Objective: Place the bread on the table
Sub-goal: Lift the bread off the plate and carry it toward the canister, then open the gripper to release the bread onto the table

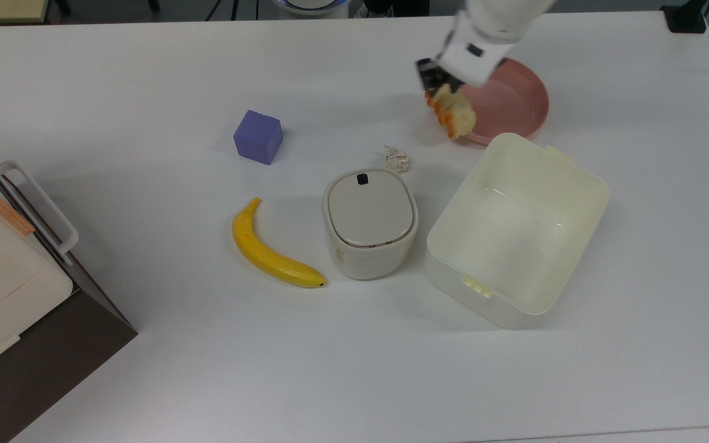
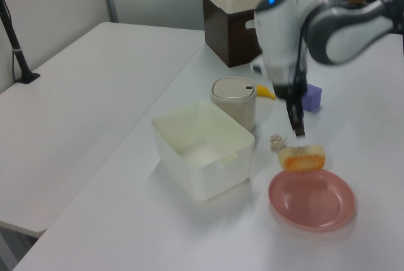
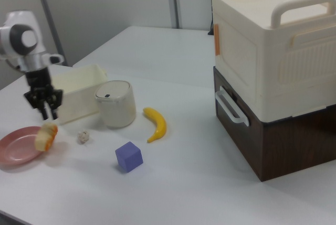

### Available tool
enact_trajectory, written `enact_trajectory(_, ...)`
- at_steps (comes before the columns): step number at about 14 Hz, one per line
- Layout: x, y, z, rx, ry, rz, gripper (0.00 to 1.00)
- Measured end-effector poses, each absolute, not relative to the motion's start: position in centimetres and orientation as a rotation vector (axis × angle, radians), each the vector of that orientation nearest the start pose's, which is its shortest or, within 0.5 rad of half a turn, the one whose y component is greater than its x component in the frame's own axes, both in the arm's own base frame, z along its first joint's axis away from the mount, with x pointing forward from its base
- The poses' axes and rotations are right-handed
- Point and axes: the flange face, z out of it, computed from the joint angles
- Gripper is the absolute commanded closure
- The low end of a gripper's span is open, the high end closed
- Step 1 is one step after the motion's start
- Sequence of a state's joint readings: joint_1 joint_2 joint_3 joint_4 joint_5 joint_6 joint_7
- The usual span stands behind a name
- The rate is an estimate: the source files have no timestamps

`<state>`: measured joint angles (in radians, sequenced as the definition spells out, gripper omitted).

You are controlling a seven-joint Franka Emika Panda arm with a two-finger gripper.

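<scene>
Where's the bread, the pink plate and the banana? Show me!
bread (image 1: 453,115): top view, on its pale side beside the orange crust.
pink plate (image 1: 514,104): top view, on its bare inner surface.
banana (image 1: 268,252): top view, on the middle of its yellow body.

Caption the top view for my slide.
Robot gripper over the small orange-topped bread loaf at the edge of the round pink plate, above the white table.

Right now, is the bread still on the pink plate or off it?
Off it. The bread hangs in the air under the claw, above the plate rim, and the plate holds nothing.
</scene>
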<state>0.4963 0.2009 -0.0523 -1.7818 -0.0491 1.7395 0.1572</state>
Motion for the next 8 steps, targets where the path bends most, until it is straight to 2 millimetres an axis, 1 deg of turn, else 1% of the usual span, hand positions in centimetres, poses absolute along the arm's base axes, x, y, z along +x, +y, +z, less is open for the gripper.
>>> enact_trajectory(1, 54.5, 22.0, 42.8, -3.242, -0.477, 0.343, 0.58)
enact_trajectory(2, 55.1, 20.3, 42.3, -3.262, -0.462, 0.357, 0.57)
enact_trajectory(3, 55.8, 18.4, 41.3, -3.273, -0.451, 0.391, 0.53)
enact_trajectory(4, 56.5, 16.5, 40.2, -3.274, -0.442, 0.43, 0.43)
enact_trajectory(5, 57.6, 13.6, 38.6, -3.267, -0.416, 0.464, 0.29)
enact_trajectory(6, 58.2, 12.0, 38.1, -3.264, -0.39, 0.471, 0.07)
enact_trajectory(7, 58.9, 9.6, 38.1, -3.264, -0.335, 0.463, 0.0)
enact_trajectory(8, 59.3, 8.3, 38.5, -3.265, -0.3, 0.438, 0.0)
